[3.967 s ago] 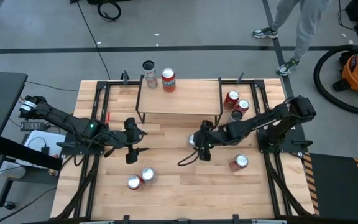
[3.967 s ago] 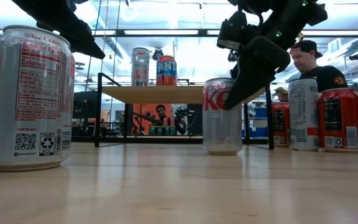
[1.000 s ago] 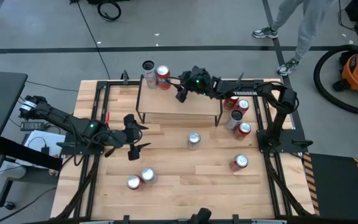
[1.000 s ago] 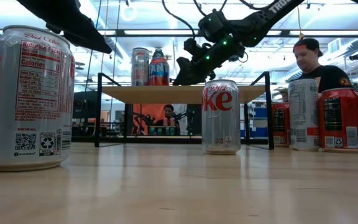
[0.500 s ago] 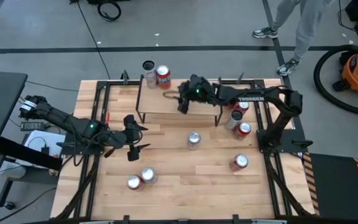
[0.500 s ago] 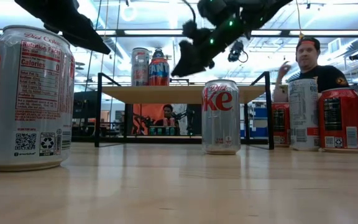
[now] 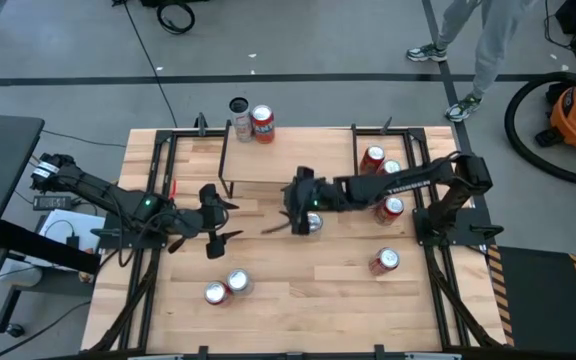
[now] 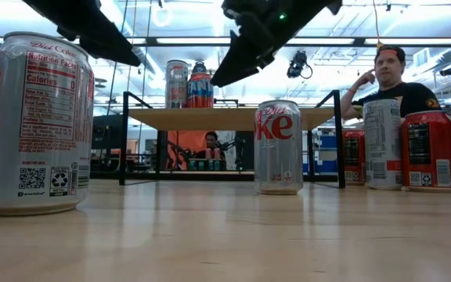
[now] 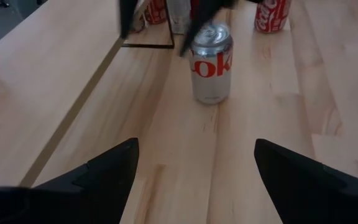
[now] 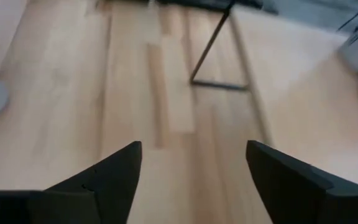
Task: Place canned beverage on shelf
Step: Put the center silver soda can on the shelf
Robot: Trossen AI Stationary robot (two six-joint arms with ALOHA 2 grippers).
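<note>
The shelf stands at the far middle of the table on thin black legs. A silver can and a red can stand upright on its far left corner. A silver Diet Coke can stands upright on the table just in front of the shelf. My right gripper hangs open above the table beside that can's left, touching nothing. My left gripper waits open further left and faces the can.
Two cans stand near the front left and one red can at the right. Several more cans cluster by the shelf's right legs. Bare tabletop lies in front of the Diet Coke can. A person sits beyond the table.
My right gripper has swung from above the shelf, close to the red can, toward the table's near edge. It has come off the shelf to the left of the Diet Coke can and has rolled on the way. The cans on the shelf have stayed put.
</note>
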